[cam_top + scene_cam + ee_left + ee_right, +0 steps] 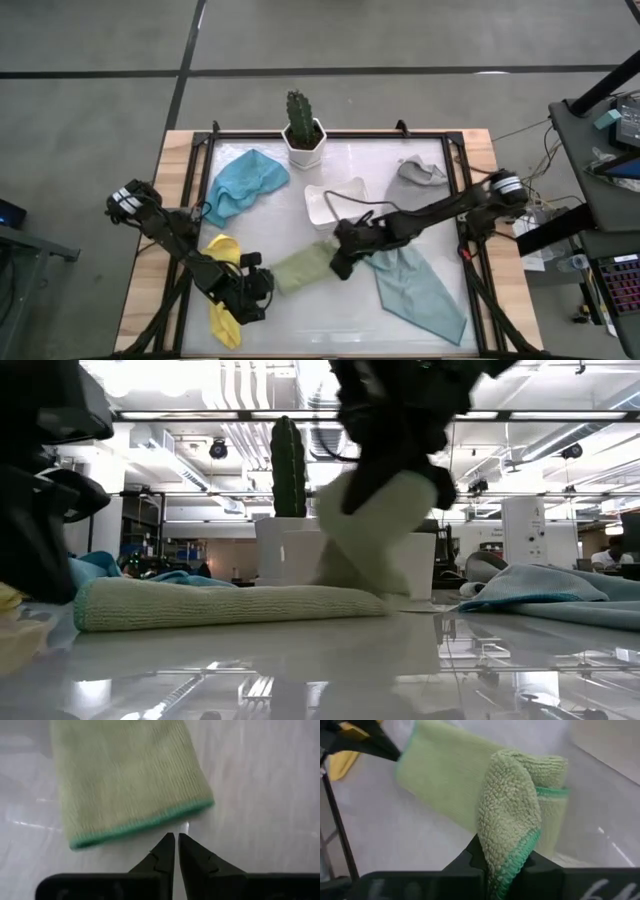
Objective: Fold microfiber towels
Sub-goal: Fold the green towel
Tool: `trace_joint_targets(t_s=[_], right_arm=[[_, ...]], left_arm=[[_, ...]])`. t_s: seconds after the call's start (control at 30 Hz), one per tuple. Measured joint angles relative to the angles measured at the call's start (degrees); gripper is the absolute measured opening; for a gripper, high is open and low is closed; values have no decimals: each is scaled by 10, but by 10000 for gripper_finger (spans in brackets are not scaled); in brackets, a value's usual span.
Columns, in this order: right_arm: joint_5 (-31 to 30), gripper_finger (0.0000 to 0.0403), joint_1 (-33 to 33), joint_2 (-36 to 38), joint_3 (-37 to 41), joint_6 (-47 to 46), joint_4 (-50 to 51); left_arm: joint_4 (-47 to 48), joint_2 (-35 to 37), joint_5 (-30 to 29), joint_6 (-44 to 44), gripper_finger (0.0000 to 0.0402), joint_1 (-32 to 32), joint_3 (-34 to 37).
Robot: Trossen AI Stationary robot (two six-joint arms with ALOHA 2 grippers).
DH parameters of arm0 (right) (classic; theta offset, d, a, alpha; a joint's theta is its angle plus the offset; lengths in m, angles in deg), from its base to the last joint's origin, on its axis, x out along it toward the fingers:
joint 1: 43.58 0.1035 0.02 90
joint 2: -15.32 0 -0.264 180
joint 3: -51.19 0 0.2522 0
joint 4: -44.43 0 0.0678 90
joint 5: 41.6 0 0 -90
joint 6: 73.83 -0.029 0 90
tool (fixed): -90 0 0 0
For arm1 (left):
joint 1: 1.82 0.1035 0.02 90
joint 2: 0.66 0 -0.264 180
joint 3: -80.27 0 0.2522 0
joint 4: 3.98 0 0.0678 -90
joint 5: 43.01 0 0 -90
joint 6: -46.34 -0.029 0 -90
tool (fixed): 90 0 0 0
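No text, label, brand or number can be read anywhere in these pictures. The right wrist view shows pale marks on the dark gripper body at the picture's lower right, but they are cut off and cannot be made out as characters.
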Motion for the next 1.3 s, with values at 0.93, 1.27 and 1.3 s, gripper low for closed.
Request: trace_joint_targets(t_s=[0.93, 1.27, 1.3], right_arm=[[-5, 22, -7, -209, -219, 62, -32], [-5, 46, -7, -227, -219, 62, -52], [-5, 54, -7, -227, -219, 64, -58]], left_arm=[[-41, -35, -28, -2, 10, 0, 5], [-41, -35, -28, -2, 10, 1, 6], [-41, -35, -28, -2, 10, 1, 6]])
